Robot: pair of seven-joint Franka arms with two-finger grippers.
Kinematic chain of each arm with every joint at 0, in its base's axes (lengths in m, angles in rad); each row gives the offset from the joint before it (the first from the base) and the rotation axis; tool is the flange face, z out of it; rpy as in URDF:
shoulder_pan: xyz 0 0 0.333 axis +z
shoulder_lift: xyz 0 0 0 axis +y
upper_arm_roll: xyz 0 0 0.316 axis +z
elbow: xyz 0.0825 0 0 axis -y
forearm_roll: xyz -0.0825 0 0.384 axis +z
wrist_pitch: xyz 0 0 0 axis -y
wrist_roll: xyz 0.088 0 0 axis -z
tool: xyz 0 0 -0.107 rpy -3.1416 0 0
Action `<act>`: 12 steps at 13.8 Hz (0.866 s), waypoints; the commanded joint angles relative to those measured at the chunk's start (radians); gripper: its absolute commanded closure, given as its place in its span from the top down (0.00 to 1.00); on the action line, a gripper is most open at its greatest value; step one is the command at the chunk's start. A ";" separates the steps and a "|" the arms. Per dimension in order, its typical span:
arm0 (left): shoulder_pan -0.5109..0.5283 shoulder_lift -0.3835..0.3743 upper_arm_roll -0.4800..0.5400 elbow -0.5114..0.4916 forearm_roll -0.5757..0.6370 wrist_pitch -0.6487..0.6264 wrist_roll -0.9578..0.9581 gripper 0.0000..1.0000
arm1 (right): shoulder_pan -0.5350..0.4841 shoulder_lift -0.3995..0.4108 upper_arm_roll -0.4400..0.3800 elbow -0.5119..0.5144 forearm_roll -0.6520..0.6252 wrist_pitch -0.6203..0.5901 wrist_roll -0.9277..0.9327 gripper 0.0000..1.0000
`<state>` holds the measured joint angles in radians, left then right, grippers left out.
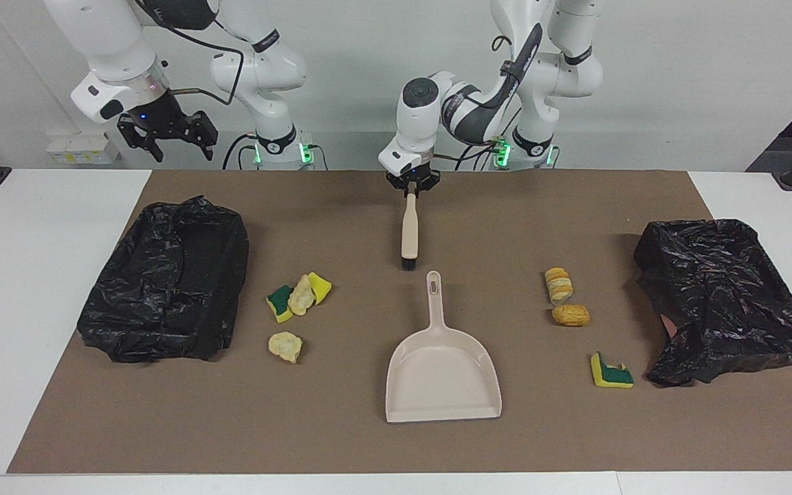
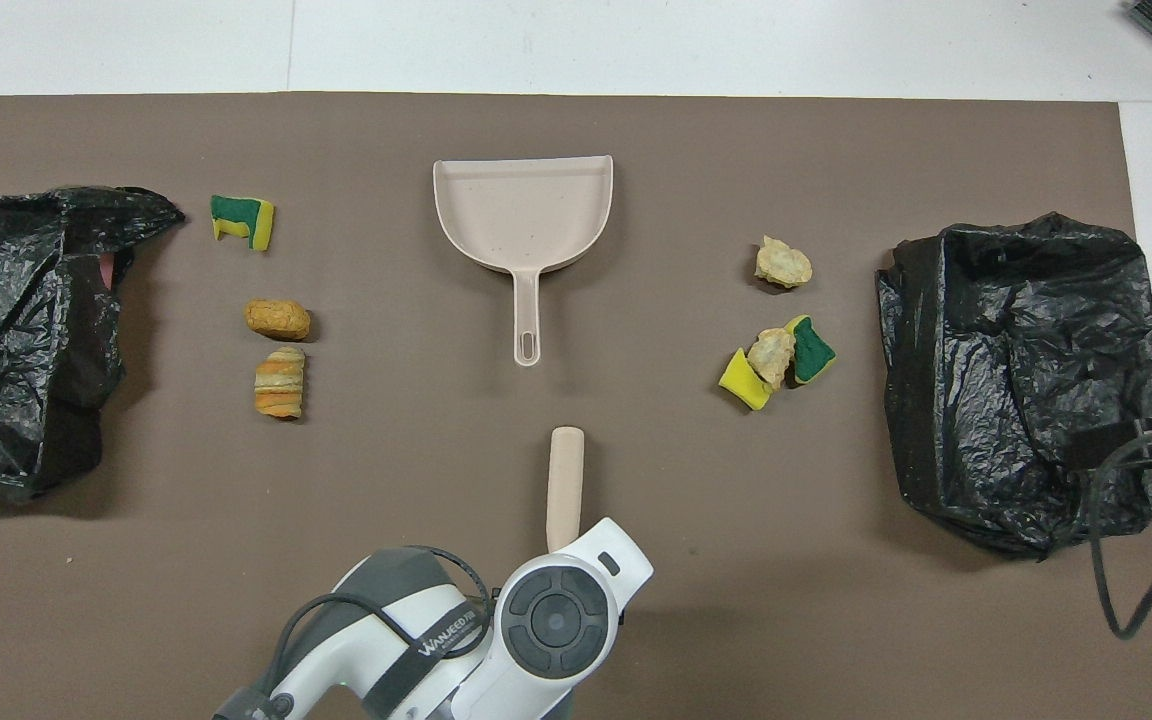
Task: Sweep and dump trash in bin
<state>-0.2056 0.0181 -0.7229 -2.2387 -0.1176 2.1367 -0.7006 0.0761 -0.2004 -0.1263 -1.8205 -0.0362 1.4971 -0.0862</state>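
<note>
Facing view: our left pincer (image 1: 410, 184) is clamped shut on the handle end of the brush (image 1: 409, 234), which slopes down to its dark bristles just short of the dustpan (image 1: 443, 368). Gripping the far tip of the handle, we judge, leaves the whole length free to swing at the trash. The dustpan lies flat at mid-worktop, handle toward the robots, presumably so either arm can take it. Our right pincer (image 1: 164, 135) waits raised, fingers spread and empty, above the worktop's edge near the bin (image 1: 166, 299) at its end of the worktop. The trash lies in two scatterings: sponge pieces and pale lumps (image 1: 298, 297) between the dustpan and that bin, and bread-like lumps (image 1: 564, 300) and a sponge piece (image 1: 610, 372) near the other black-lined bin (image 1: 726, 299).

Overhead view: our left arm's wrist hides its pincer; only the brush (image 2: 565, 486) shows, pointing at the dustpan (image 2: 526, 215). The trash (image 2: 776, 360) sits close beside each bin (image 2: 1021, 375), a short sweep from either. Nothing is yet in the pan.
</note>
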 commanded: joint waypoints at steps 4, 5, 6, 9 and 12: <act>-0.014 -0.127 0.250 0.047 0.004 -0.210 0.339 0.00 | -0.001 0.012 0.083 0.023 0.012 0.057 0.071 1.00; -0.014 -0.147 0.326 0.051 0.006 -0.222 0.414 0.00 | -0.003 0.019 0.123 0.024 0.013 0.075 0.123 1.00; -0.014 -0.148 0.391 0.068 0.006 -0.244 0.479 0.00 | -0.003 0.042 0.151 0.030 0.018 0.097 0.167 1.00; -0.012 -0.100 0.531 0.132 0.068 -0.230 0.694 0.00 | 0.001 0.183 0.247 0.157 0.067 0.126 0.313 1.00; -0.011 -0.044 0.669 0.189 0.173 -0.144 0.940 0.00 | 0.007 0.417 0.414 0.336 0.029 0.156 0.538 1.00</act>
<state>-0.2029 -0.0811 -0.1323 -2.1099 -0.0008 1.9490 0.1059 0.0875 0.0262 0.1943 -1.6564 0.0051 1.6489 0.3150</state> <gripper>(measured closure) 0.731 0.000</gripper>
